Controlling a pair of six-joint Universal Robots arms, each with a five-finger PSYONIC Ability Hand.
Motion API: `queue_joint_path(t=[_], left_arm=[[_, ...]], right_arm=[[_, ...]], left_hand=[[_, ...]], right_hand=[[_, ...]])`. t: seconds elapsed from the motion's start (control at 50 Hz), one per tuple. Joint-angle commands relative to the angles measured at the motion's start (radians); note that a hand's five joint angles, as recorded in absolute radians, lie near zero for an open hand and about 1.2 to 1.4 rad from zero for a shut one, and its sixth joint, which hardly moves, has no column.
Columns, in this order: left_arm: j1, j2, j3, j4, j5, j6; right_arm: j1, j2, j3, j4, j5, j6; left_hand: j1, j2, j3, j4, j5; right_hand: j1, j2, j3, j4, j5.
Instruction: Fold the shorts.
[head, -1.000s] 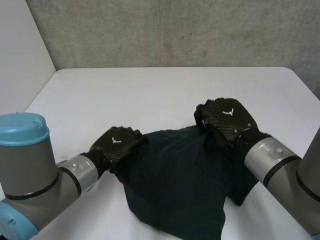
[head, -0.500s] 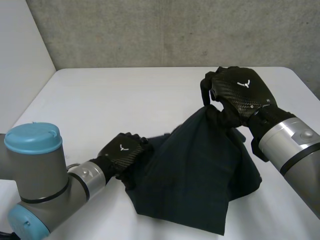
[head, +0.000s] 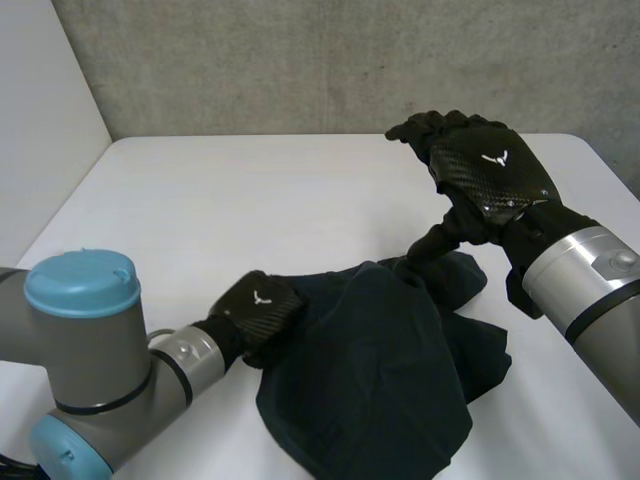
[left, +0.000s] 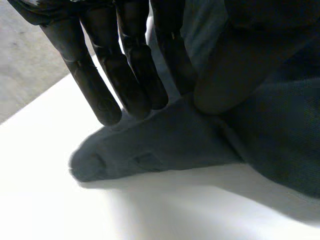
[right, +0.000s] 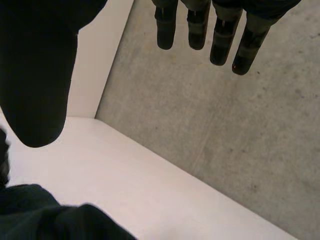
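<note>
**Position.** We find the shorts (head: 370, 380) bunched in a dark heap on the near half of the counter (head: 250, 190), between the two arms. They are not yet in a flat fold.

**Left hand.** The left hand (head: 258, 305) sits low at the heap's left edge. In its wrist view the straight fingers (left: 100, 85) and the thumb close on a ridge of cloth just behind a loose corner, pinching it.

**Right hand.** The right hand (head: 487, 172) is raised above the heap's far right part. Its fingers are straight and spread and hold nothing. The cloth rises to a peak just under the thumb; we cannot tell whether they touch.

**Step in hand.** We judge that one side is being laid over the other. To do this well, the right hand should go down to a clear edge or corner rather than the peak. The left hand should pin its corner low, so the layer draws flat instead of dragging the heap.

**Edges and room.** The counter lies bare on the far side and to the left. The near edge is out of view, so we advise working away from it.
</note>
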Motion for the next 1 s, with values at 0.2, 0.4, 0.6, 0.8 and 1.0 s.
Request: queue_joint_path(t=[0.2, 0.4, 0.6, 0.8, 1.0], left_arm=[[0.229, 0.164, 0.151, 0.124, -0.069, -0.004], [-0.008, 0.142, 0.384, 0.153, -0.114, -0.111], [-0.347, -0.106, 0.469, 0.13, -0.111, -0.165], [-0.387, -0.117, 0.311, 0.029, -0.111, -0.084], [-0.301, 0.186, 0.225, 0.023, -0.129, -0.025]], right_arm=[[-0.077, 0.067, 0.008, 0.026, 0.014, -0.091], [-0.1, 0.113, -0.003, 0.023, 0.084, -0.095], [-0.261, 0.121, -0.027, 0.018, 0.132, -0.105], [-0.321, 0.156, -0.089, 0.044, 0.077, -0.227], [-0.32, 0.191, -0.159, 0.216, -0.147, -0.447]], left_hand=[[0.24, 0.206, 0.216, 0.196, 0.273], [0.24, 0.206, 0.216, 0.196, 0.273], [0.24, 0.206, 0.216, 0.196, 0.273], [-0.233, -0.267, -0.258, -0.277, -0.201], [-0.913, -0.947, -0.938, -0.957, -0.881]], right_hand=[[-0.024, -0.039, -0.036, -0.056, -0.061], [-0.024, -0.039, -0.036, -0.056, -0.061], [-0.024, -0.039, -0.036, -0.056, -0.061], [-0.024, -0.039, -0.036, -0.056, -0.061], [-0.024, -0.039, -0.036, -0.056, -0.061]])
